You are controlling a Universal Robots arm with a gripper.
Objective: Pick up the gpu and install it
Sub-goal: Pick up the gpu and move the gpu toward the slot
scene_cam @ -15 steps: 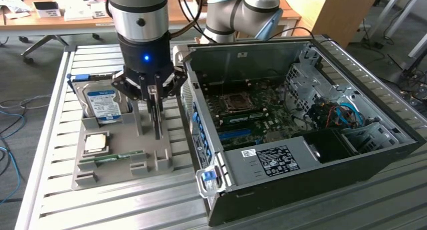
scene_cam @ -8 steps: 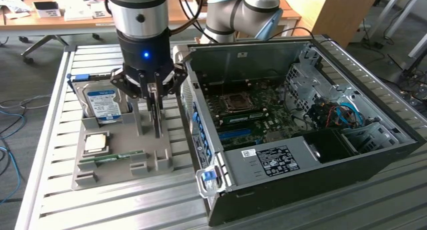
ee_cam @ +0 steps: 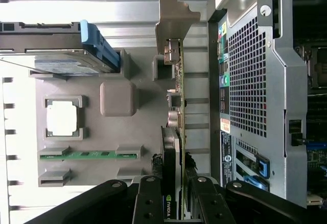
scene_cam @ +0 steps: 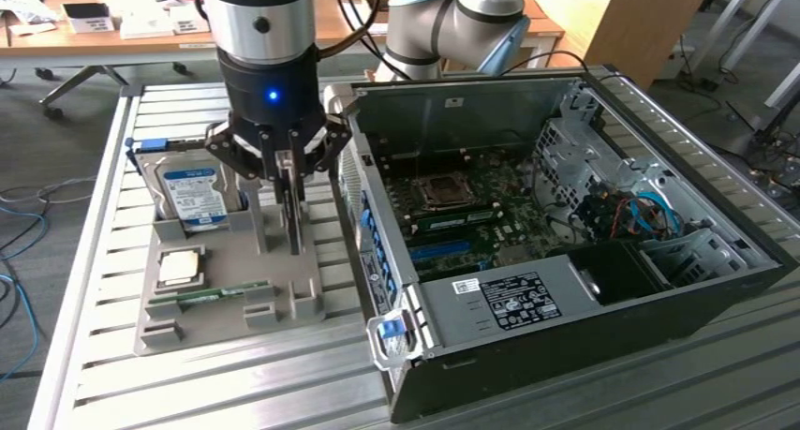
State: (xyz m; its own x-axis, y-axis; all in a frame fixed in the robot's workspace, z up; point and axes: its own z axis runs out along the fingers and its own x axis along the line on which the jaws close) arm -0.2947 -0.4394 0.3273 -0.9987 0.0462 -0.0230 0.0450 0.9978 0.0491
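Grasping the gpu (ee_cam: 172, 152), the tool (scene_cam: 288, 179) is clenched on both faces of the card, which stands upright on edge over the grey parts tray (scene_cam: 225, 294), between the hard drive (scene_cam: 194, 194) and the open computer case (scene_cam: 600, 261) on the worktop (scene_cam: 88, 355)

Gripper fingers (ee_cam: 148, 203) hide one end of the gpu (ee_cam: 177, 106); hard drive (ee_cam: 51, 50) cropped.
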